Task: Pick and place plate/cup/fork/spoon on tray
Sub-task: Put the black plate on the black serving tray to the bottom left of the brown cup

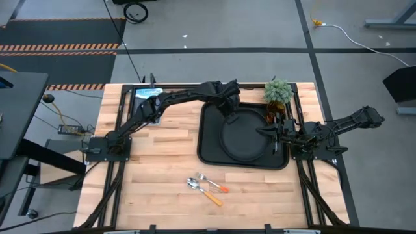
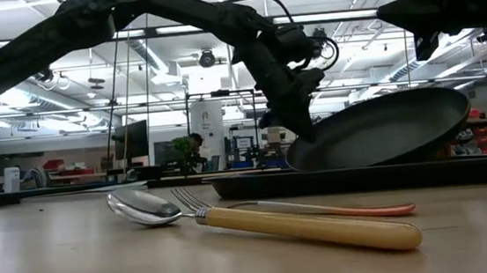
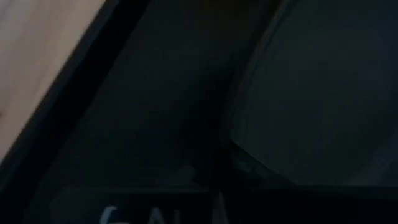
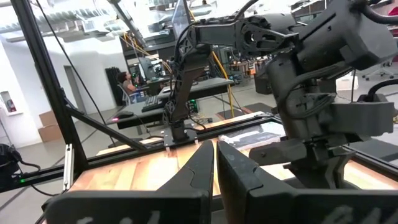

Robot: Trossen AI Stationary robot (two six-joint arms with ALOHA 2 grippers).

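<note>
The round black plate sits tilted in the black tray. In the low view the plate has its right side higher. My left gripper is at the plate's far-left rim, shut on it. My right gripper is shut and empty, above the plate's right edge. The spoon and the fork lie side by side on the wood near the front edge, and both show close up in the low view. An amber-brown cup stands just in front of the green plant. My left gripper holds the plate by its far-left rim, and the fingers come slanting down from the table's far left. The plate is tilted, its right side raised. Its low left edge is down at the tray. The wrist view is too dark to show the hold.
A fuzzy green plant stands at the tray's far right corner. A blue and white thing lies at the far left of the table. Bare wood lies left of the tray and along the near edge around the cutlery.
</note>
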